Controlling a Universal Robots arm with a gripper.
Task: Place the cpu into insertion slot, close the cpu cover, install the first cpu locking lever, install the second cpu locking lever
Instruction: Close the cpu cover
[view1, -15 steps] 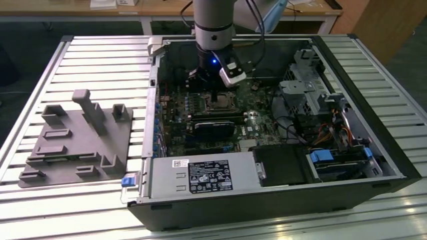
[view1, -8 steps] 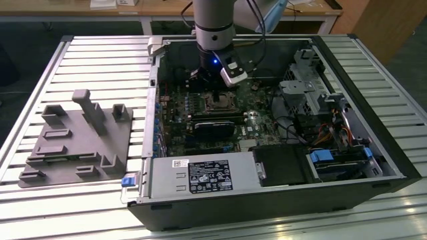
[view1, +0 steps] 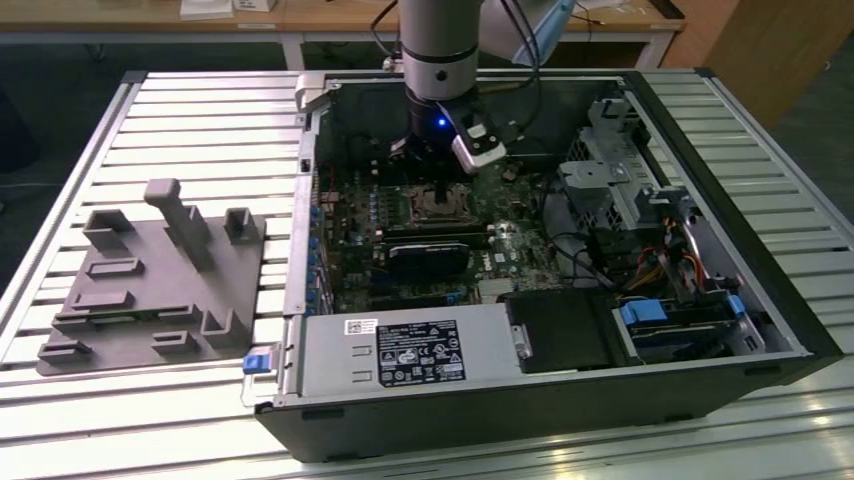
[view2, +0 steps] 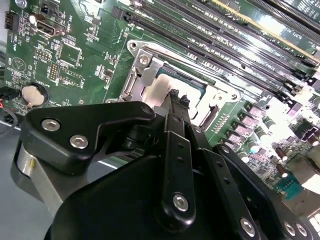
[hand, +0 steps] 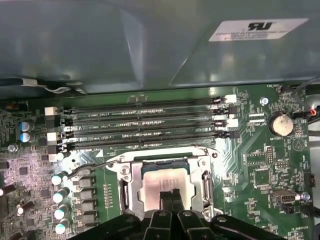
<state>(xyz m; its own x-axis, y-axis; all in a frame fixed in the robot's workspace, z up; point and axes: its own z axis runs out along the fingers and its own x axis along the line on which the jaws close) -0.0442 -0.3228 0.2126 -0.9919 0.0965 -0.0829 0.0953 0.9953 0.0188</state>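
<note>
Both fingers of my claw (hand: 170, 195) sit clenched together, empty, tips over the cpu (hand: 155, 182) framed by the cpu cover (hand: 131, 182).

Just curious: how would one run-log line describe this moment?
gripper: shut, tips over cpu | cpu: in socket | cpu cover: down around cpu

The exterior view looks steeply down from above one edge of the slatted worktop (view1: 160, 130), far enough back to take in the whole open computer case (view1: 534, 425). Both wrist views sit close over the motherboard (hand: 260, 150), looking past the tool (hand: 170, 196). The first wrist view faces it squarely, the second wrist view aslant. All three views share the cpu (view1: 434, 205).
</note>
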